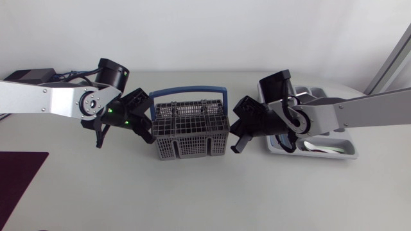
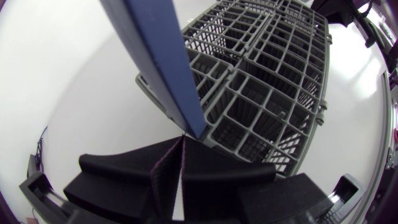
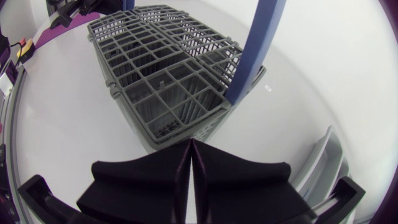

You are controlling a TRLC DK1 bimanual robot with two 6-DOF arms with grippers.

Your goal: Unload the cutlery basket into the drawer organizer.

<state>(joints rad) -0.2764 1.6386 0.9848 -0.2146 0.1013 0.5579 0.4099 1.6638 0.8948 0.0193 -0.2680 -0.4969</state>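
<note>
Cutlery basket (image 1: 191, 131) looks empty, drawer organizer (image 1: 347, 153) near its right end, left gripper (image 1: 148, 135) and right gripper (image 1: 238, 145) both pinched together, empty, flanking basket, so back each straight off, clear of blue handle (image 1: 189, 90).

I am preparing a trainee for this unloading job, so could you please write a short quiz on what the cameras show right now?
1. True or false: the left gripper and the right gripper are both shut, with nothing between their fingers.
2. The handle of the cutlery basket is: A red, B blue, C yellow.
3. Fill in: the drawer organizer lies partly under my ____ arm.

Key: 1 true; 2 B; 3 right.
</note>
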